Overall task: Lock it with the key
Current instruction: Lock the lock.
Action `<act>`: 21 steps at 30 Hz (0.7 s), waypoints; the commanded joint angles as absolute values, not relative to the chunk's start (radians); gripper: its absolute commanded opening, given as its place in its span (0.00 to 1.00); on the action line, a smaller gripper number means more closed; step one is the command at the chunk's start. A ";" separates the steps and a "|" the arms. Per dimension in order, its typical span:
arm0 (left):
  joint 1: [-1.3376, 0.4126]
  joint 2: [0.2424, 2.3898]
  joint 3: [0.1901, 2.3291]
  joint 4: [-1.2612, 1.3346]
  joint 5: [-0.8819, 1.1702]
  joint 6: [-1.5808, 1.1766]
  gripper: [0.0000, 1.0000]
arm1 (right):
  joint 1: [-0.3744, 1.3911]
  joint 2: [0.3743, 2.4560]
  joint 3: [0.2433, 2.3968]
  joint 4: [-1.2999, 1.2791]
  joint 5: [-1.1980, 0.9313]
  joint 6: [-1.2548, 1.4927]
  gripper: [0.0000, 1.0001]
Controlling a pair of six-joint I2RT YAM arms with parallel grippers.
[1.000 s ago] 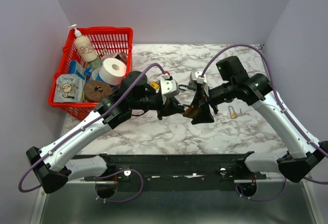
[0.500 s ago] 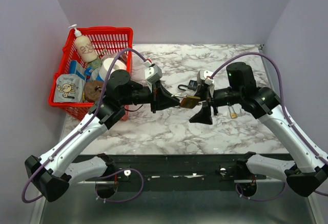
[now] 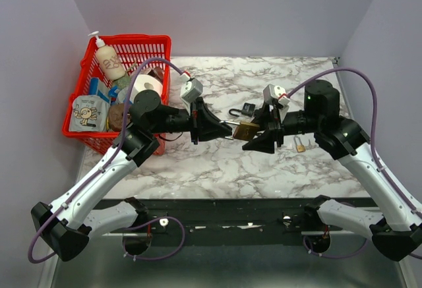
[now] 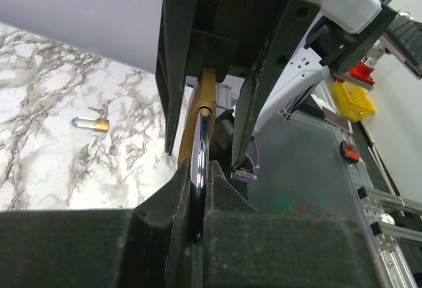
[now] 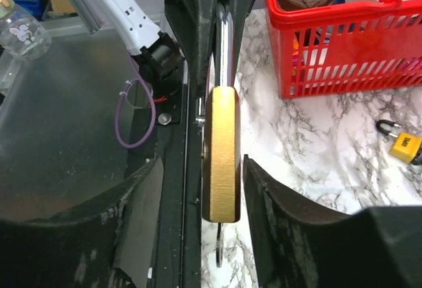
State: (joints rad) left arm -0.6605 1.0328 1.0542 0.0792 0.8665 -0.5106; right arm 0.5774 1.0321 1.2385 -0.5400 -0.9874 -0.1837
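My left gripper (image 3: 221, 128) (image 4: 198, 169) is shut on the silver shackle (image 4: 200, 146) of a brass padlock (image 3: 247, 130) (image 5: 221, 153), holding it in the air above the middle of the table. My right gripper (image 3: 258, 140) (image 5: 203, 163) faces it from the right, open, with a finger on either side of the brass body and a gap on both sides. The key (image 5: 218, 252) sticks out of the padlock's bottom, thin and edge-on in the right wrist view. It is hidden in the top view.
A red basket (image 3: 89, 51) (image 5: 316, 70) of household items stands at the back left. A small brass padlock (image 3: 300, 144) (image 4: 92, 124) lies on the marble right of my right gripper. A dark padlock with a yellow tag (image 3: 245, 109) (image 5: 403, 144) lies behind the grippers.
My left gripper rose with the padlock. The right arm rose and narrowed its fingers around the brass body.
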 commanded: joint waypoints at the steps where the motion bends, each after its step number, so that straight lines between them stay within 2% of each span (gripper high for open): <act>1: -0.653 1.006 1.074 0.241 0.891 -0.577 0.00 | 0.575 1.072 1.270 -0.567 -1.052 -0.189 0.63; 4: -0.653 1.008 1.075 0.255 0.891 -0.594 0.00 | 0.575 1.085 1.279 -0.577 -1.058 -0.187 0.62; 6: -0.652 1.008 1.074 0.256 0.890 -0.598 0.00 | 0.575 1.081 1.279 -0.566 -1.058 -0.176 0.54; 11: -0.646 1.009 1.066 0.241 0.882 -0.601 0.00 | 0.575 1.077 1.288 -0.543 -1.042 -0.137 0.45; 14: -0.638 1.006 1.057 0.227 0.882 -0.592 0.00 | 0.575 1.077 1.301 -0.543 -1.051 -0.124 0.45; 16: -0.638 1.006 1.052 0.225 0.876 -0.588 0.00 | 0.575 1.077 1.301 -0.545 -1.055 -0.123 0.37; 20: -0.638 1.009 1.054 0.219 0.859 -0.589 0.00 | 0.575 1.095 1.298 -0.563 -1.065 -0.124 0.01; 21: -0.638 1.011 1.064 0.204 0.861 -0.577 0.01 | 0.575 1.097 1.299 -0.564 -1.075 -0.109 0.01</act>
State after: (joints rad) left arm -0.6434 1.0321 1.0477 0.1398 0.8780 -0.5816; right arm 0.5724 1.0885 1.2713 -0.5575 -1.0187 -0.1326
